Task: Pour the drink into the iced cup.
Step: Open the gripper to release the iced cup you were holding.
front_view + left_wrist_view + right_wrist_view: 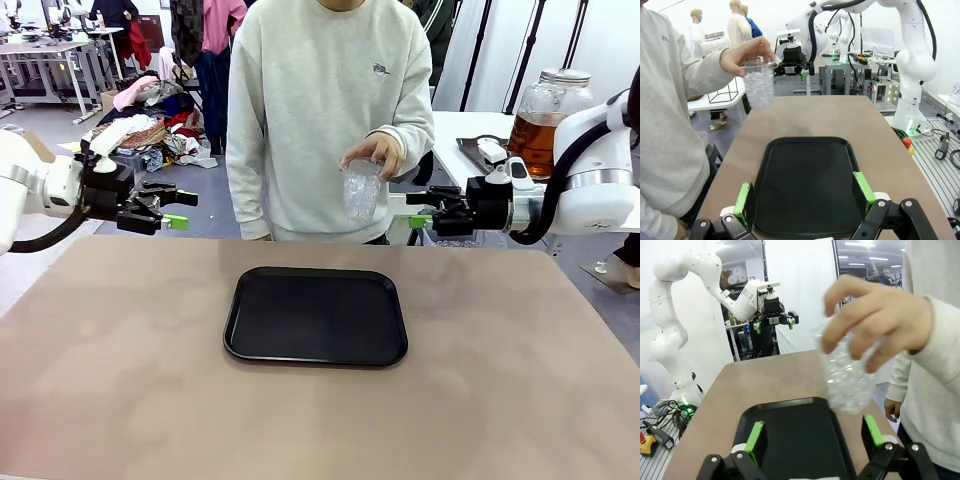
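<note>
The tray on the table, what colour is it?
Black, plain and unpatterned. The tray shows best in the front view.

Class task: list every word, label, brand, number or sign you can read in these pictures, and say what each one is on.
No text can be read.
Small dark chest emblem on the person's pale grey sweatshirt: too small to read.
Flat black plastic tray: no print.

The iced cup is clear plastic, packed with ice, held upright from above by the person's hand, just beside the right end effector and level with it. The drink, amber-brown in a lidded round glass jar, stands upright behind that end effector.
</note>
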Motion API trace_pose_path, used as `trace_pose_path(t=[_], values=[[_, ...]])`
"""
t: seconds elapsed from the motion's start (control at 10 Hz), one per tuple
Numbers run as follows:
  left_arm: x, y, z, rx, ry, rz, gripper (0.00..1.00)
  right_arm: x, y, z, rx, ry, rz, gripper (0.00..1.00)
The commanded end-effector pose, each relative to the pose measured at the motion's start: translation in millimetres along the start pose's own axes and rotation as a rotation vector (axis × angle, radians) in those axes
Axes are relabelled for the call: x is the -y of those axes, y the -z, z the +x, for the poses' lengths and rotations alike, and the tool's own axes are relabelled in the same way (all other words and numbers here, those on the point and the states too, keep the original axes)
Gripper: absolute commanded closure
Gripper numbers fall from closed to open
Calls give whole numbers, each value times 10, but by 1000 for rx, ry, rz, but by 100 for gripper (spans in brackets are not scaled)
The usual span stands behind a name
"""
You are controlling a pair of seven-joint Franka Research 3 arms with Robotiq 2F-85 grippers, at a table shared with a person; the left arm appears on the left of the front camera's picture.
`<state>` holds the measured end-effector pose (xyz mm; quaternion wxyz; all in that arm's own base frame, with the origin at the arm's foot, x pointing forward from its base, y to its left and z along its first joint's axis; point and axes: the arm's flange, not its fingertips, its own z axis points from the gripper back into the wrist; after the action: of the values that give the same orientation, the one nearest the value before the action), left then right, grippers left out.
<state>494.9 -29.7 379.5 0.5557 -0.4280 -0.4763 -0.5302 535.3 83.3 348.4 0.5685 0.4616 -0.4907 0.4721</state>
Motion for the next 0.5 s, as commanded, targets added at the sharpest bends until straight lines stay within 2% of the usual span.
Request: trace_pose_path(t=[0.0,0.4], values=[[12,-10,19,5,3,-2,0,-73,-47,-8,8,-17,8,0],[12,-10,19,5,3,-2,0,-1,-6,-3,1,1,-1,0]])
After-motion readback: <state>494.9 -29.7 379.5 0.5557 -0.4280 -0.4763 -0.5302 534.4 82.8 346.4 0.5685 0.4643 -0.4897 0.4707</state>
